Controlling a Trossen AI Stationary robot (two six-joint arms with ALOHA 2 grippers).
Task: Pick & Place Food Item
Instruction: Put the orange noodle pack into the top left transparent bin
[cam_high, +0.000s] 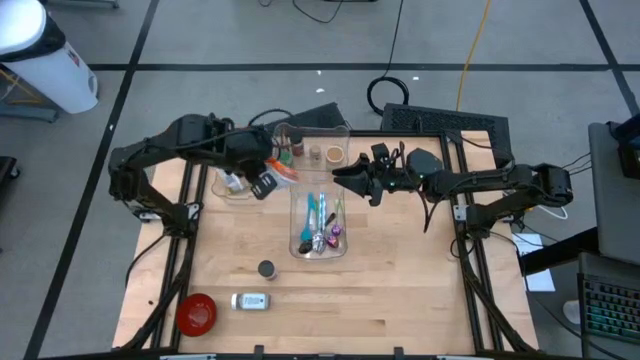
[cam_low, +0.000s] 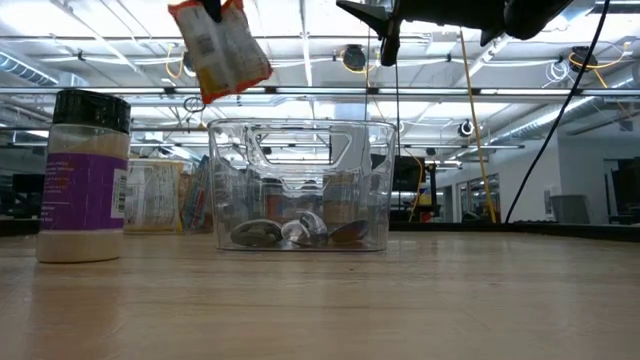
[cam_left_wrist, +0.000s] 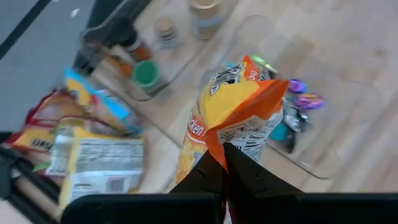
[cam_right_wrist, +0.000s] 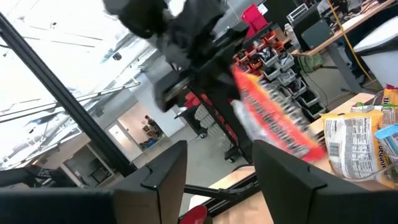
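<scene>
An orange and yellow food packet (cam_left_wrist: 233, 109) hangs in the air, with my left gripper (cam_left_wrist: 224, 165) shut on it. In the high view the packet (cam_high: 283, 170) is over the table's far left part, beside the far end of a clear bin (cam_high: 318, 240) that holds several utensils. The low view shows the packet (cam_low: 222, 48) high above the table. My right gripper (cam_high: 345, 180) stands open and level on the other side of the bin's far end. Its fingers (cam_right_wrist: 165, 177) point toward the packet with nothing between them. My left gripper pinches the packet's orange sealed edge (cam_left_wrist: 231, 144) between its two fingers. The fingers slant down from above. The packet is lifted clear of the table and hangs tilted below the gripper (cam_low: 210, 8).
A second clear bin (cam_high: 312, 140) with spice jars stands at the far edge. More food packets (cam_left_wrist: 93, 155) lie at the far left. A dark-lidded jar (cam_high: 266, 269), a lying white bottle (cam_high: 250, 300) and a red bowl (cam_high: 196, 312) sit near the front left.
</scene>
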